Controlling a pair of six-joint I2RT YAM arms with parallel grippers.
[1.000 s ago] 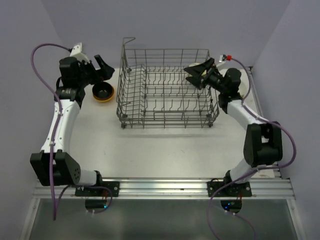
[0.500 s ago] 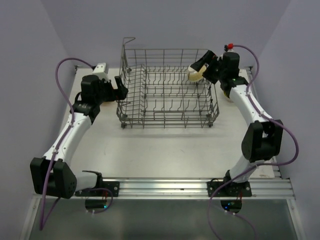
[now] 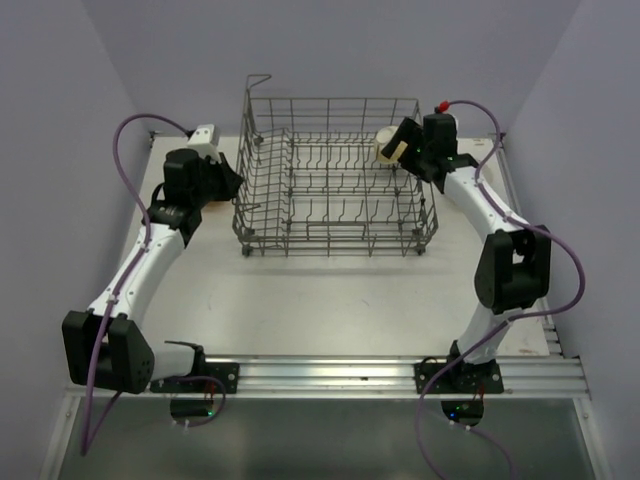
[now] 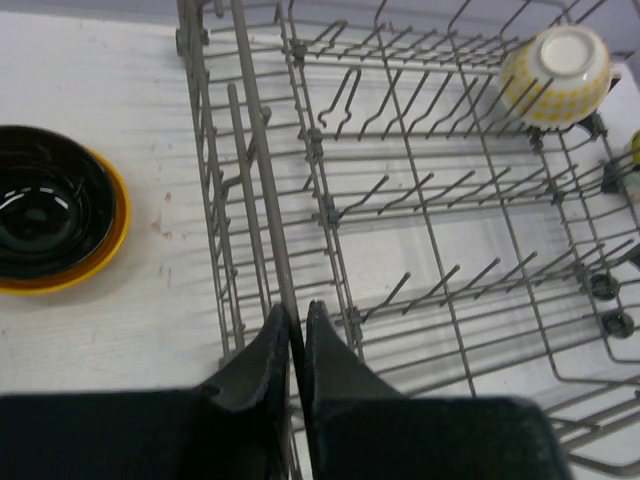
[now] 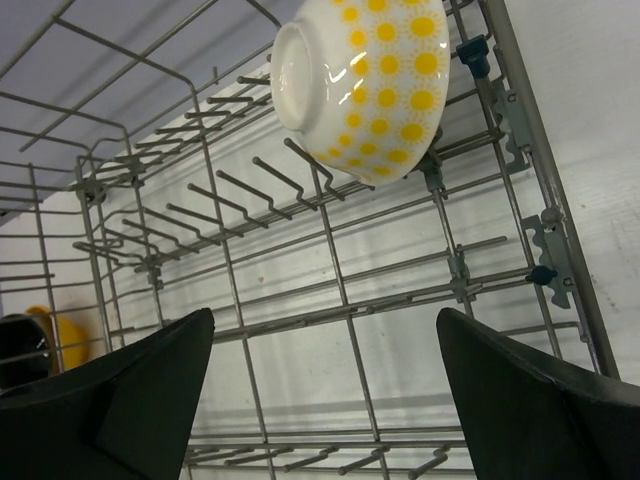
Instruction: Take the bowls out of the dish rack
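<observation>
The grey wire dish rack (image 3: 330, 185) stands mid-table. A white bowl with yellow dots (image 5: 370, 80) rests tilted on the tines in its back right corner; it also shows as the dotted bowl (image 4: 555, 72) in the left wrist view and the dotted bowl (image 3: 385, 143) from above. My right gripper (image 5: 325, 345) hangs open just short of it, nothing between its fingers. My left gripper (image 4: 297, 322) is shut on the top wire of the rack's left wall (image 4: 262, 170). From above, the left gripper (image 3: 232, 178) meets that wall.
A black bowl nested in a yellow-orange bowl (image 4: 50, 220) sits on the table left of the rack, close to the left arm. Purple cables loop off both arms. The rack's tall grid sides stand around the right gripper.
The left arm swung from the stacked bowls to the rack's left wall and its jaws closed on the rim wire. The right arm came down beside the dotted bowl.
</observation>
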